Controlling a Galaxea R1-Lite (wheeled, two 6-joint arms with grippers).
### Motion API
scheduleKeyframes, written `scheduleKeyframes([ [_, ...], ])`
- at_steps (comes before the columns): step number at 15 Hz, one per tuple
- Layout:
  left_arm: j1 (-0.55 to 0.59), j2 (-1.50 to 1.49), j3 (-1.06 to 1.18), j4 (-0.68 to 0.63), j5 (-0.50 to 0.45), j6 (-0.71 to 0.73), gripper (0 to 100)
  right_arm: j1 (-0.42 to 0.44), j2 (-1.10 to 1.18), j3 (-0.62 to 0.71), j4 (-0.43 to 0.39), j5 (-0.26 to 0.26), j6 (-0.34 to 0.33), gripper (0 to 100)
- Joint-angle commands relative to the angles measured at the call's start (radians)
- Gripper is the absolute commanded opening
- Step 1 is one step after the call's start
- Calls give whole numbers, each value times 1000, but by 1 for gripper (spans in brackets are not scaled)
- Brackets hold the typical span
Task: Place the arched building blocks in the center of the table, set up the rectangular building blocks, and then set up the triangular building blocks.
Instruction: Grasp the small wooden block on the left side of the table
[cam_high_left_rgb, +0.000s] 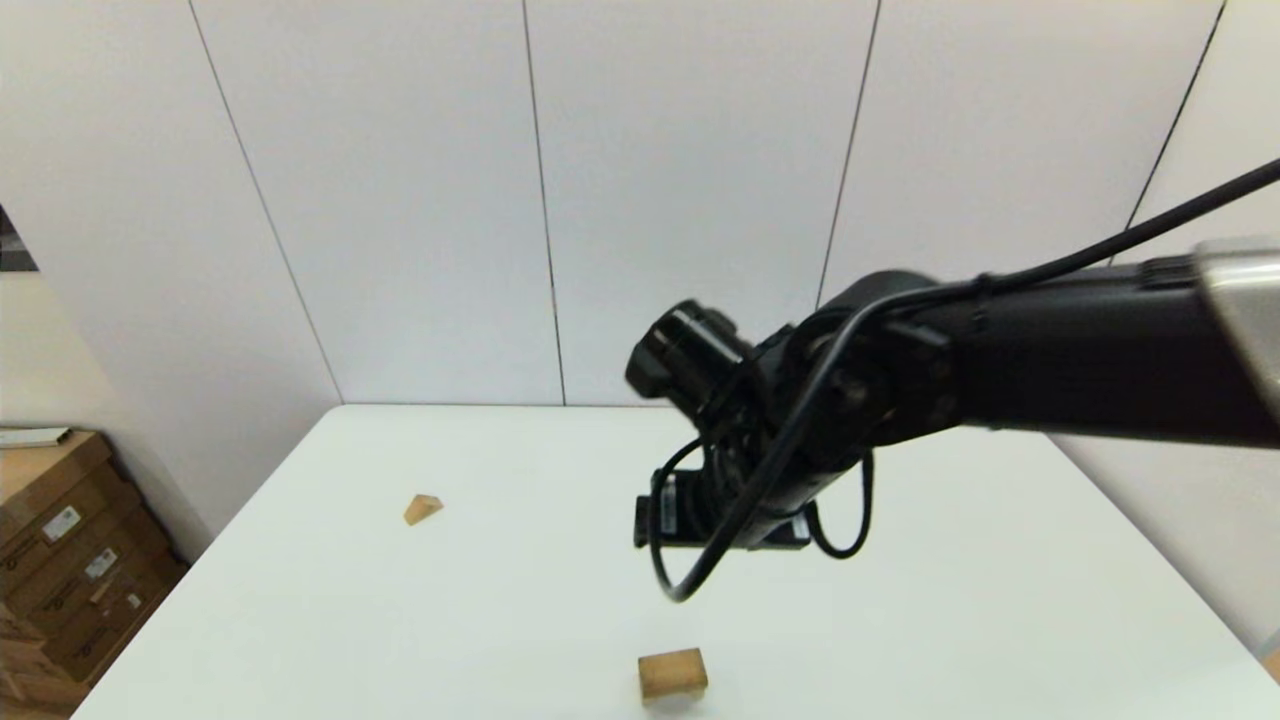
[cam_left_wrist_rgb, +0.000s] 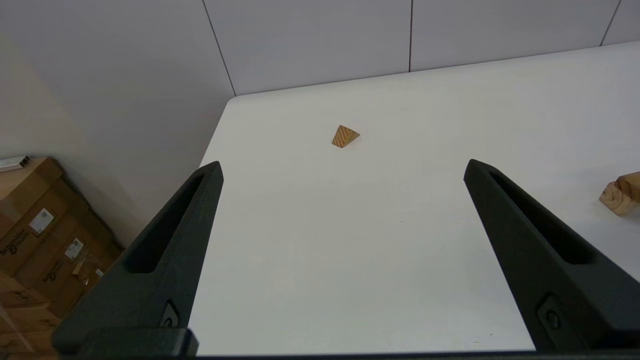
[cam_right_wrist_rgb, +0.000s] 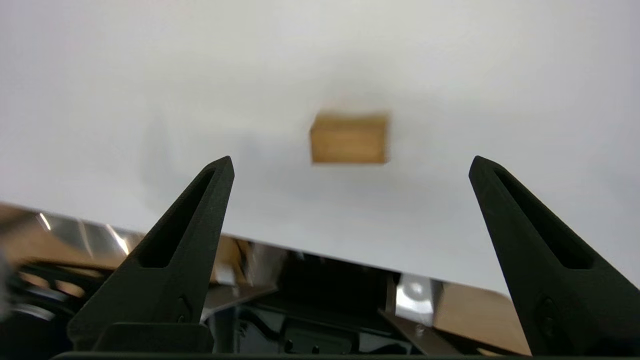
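The rectangular building blocks (cam_high_left_rgb: 672, 673) are 1 tan-brown slab lying on the white surface (cam_high_left_rgb: 980, 620) close to its near edge, about midway across. My right wrist view shows the same slab (cam_right_wrist_rgb: 349, 138) blurred, alone on bare white, ahead of my right hand (cam_right_wrist_rgb: 350, 167) and between the lines of its 2 fingers without touching either. That hand is spread wide and grips nothing. From my head, my right arm (cam_high_left_rgb: 1000, 370) reaches in from the right and hangs above the middle of the surface, its wrist and looping cable hiding whatever lies under it; the hand itself is visible just below the wrist.

The triangular building blocks (cam_high_left_rgb: 423, 508) are 1 small wedge resting on the left part of the surface, well apart from the slab and farther back. My left wrist view shows it (cam_left_wrist_rgb: 345, 136) with its striped triangular face toward the camera, lying well ahead of my left hand (cam_left_wrist_rgb: 342, 167), which hovers over the surface (cam_left_wrist_rgb: 350, 250) with both fingers spread wide and empty.

I cannot make out the arched building blocks (cam_left_wrist_rgb: 622, 194) in any view; the light tan piece cut off by the edge of my left wrist view is the same slab, resting on the surface.

Cardboard boxes (cam_high_left_rgb: 60, 560) stand beyond the surface's left edge, and pale wall panels (cam_high_left_rgb: 680, 180) rise behind its far edge.
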Motion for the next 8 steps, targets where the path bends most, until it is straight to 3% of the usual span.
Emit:
scheduleKeyframes([
  [1, 0, 1, 1, 0, 0, -1, 100, -123, -501, 149, 8, -101, -12, 100],
  [3, 0, 1, 1, 0, 0, -1, 100, -171, -710, 216, 6, -105, -96, 100],
  [6, 0, 1, 1, 0, -1, -1, 100, -344, -1040, 376, 3, -105, -257, 100],
  [8, 0, 1, 0, 0, -3, -3, 100, -481, -1250, 525, 3, -105, -288, 100],
])
